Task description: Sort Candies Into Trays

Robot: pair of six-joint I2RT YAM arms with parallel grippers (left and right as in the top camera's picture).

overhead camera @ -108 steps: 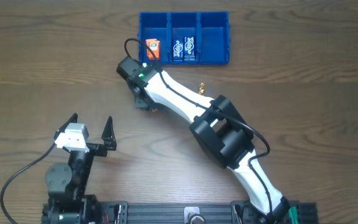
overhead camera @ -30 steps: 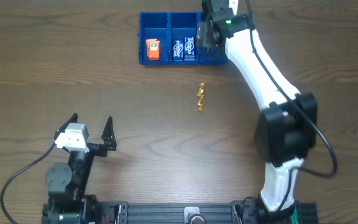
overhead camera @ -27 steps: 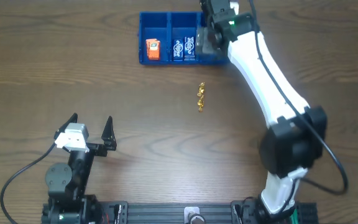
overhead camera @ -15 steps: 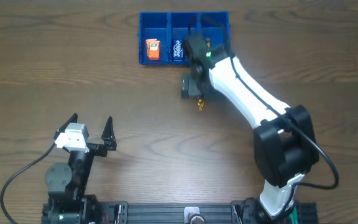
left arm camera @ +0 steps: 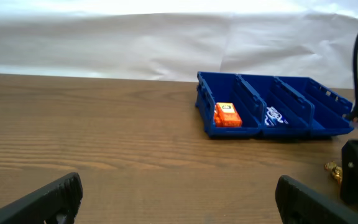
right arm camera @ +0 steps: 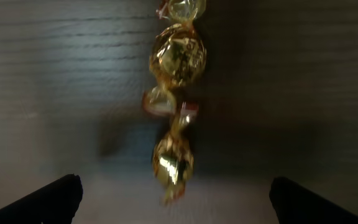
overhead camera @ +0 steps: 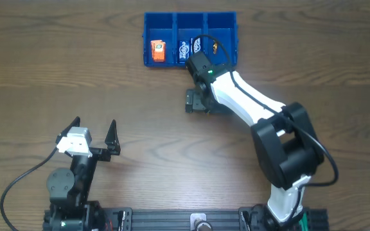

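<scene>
A brown wooden tabletop [overhead camera: 56,70] carries the work, with a white backdrop behind it. The step in hand appears to be pickup. The right end effector [overhead camera: 195,101] hangs low over two gold candies [right arm camera: 178,56], with its fingers spread wide and nothing in its grasp. The candies lie end to end, wrapper twists touching, directly beneath it and between its fingers.

The next move calls for a short descent and closure on one candy alone. Because the twists touch, the second candy may drag along.

The blue tray [overhead camera: 145,38] lies just beyond this end effector. Of its three compartments, one end holds an orange candy [overhead camera: 158,51] and the middle holds blue candies [overhead camera: 193,48]. The arm's black cable [overhead camera: 201,37] loops above the tray and may crowd the drop. The left end effector [overhead camera: 95,136] sits well apart, wide open and empty.
</scene>
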